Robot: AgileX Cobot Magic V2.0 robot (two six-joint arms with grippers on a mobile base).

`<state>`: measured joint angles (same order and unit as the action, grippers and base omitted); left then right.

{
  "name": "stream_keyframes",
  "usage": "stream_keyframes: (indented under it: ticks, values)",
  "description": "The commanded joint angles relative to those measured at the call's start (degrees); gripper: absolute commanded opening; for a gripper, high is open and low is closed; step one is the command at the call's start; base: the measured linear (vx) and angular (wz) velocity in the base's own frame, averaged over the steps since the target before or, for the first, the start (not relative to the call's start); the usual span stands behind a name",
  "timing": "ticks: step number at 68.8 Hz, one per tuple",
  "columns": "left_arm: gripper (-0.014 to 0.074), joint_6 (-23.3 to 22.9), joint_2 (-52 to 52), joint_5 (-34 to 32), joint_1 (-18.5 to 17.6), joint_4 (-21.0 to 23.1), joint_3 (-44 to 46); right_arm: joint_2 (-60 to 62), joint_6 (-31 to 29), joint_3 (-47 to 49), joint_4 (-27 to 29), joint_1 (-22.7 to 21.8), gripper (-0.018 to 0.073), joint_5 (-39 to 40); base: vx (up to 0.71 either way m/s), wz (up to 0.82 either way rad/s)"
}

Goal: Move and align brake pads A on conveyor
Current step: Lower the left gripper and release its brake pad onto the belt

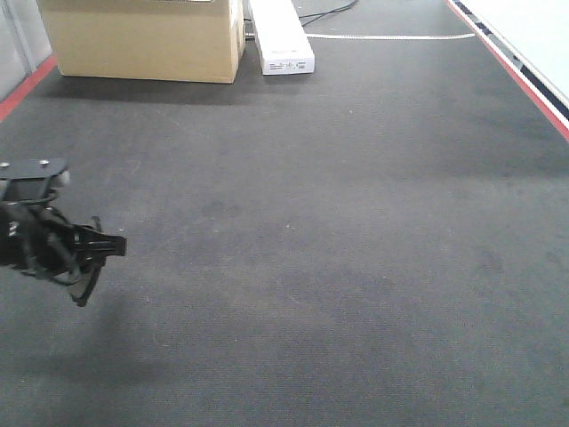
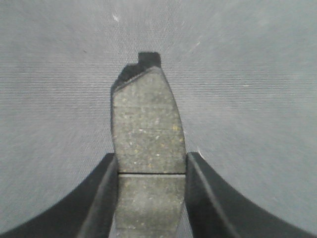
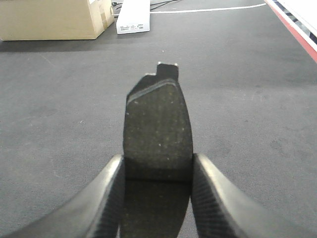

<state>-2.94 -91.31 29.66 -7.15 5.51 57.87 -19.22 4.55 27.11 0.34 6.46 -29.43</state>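
Left wrist-mounted view: the left gripper (image 2: 151, 166) is closed on a brake pad (image 2: 147, 126), jaws pressing its long sides at the centre groove, friction face up, above the conveyor (image 2: 257, 99); the exterior view puts this arm by the belt's left edge (there the pad sticks out past the jaws, mostly below them). The right gripper (image 3: 157, 166) clamps a second brake pad (image 3: 158, 116) the same way, over the belt and well short of the cardboard box (image 3: 49, 20) and white box (image 3: 133, 17) at its far edge. I judge these pads stiff and dense for their size; the gritty face should resist slipping; a hold across the narrow width at the groove balances them; set them down flat, since a dropped corner might chip.
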Motion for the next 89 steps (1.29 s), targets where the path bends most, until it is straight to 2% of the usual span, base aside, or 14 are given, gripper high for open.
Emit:
stream_keyframes:
  ticks: [1, 13, 24, 34, 46, 53, 73, 80, 89]
  values:
    - [0.0009, -0.48, -2.25, 0.44, -0.19, 0.19, 5.23, -0.38, -0.39, 1.85, -0.34, 0.02, -0.0007, 5.48, 0.0, 0.0]
    - [0.0027, -0.51, -8.93, 4.44, -0.19, 0.19, 10.48, -0.38, -0.39, 1.85, -0.34, 0.02, -0.0007, 5.48, 0.0, 0.0]
    - [0.0091, -1.13, -13.16, 6.9, -0.19, 0.25, 14.56, -0.38, -0.39, 1.85, -0.34, 0.02, -0.0007, 5.48, 0.0, 0.0]
    - [0.021, -1.13, -15.33, 9.07, -0.19, 0.19, 17.0, -0.38, -0.39, 1.85, -0.34, 0.02, -0.0007, 5.48, 0.0, 0.0]
    - [0.0402, -0.94, -16.78, 10.22, -0.19, 0.19, 18.03, -0.38, -0.39, 1.85, -0.34, 0.02, -0.0007, 5.48, 0.0, 0.0]
    - [0.0473, -0.24, -16.55, 9.99, -0.19, 0.14, 18.31, -0.38, -0.39, 1.85, -0.34, 0.02, -0.0007, 5.56, 0.0, 0.0]
    - [0.0485, 5.07, -6.1, 11.31, -0.27, 0.21, 16.53, -0.38, -0.39, 1.85, -0.34, 0.02, -0.0007, 5.49, 0.0, 0.0]
    - [0.0485, 6.87, 0.16, 9.28, -0.27, 0.21, 12.51, -0.38, -0.39, 1.85, -0.34, 0.02, -0.0007, 5.49, 0.0, 0.0]
    - [0.0485, 6.92, 9.13, 4.9, -0.27, 0.21, 5.49, -0.38, -0.39, 1.85, -0.34, 0.02, -0.0007, 5.49, 0.0, 0.0]
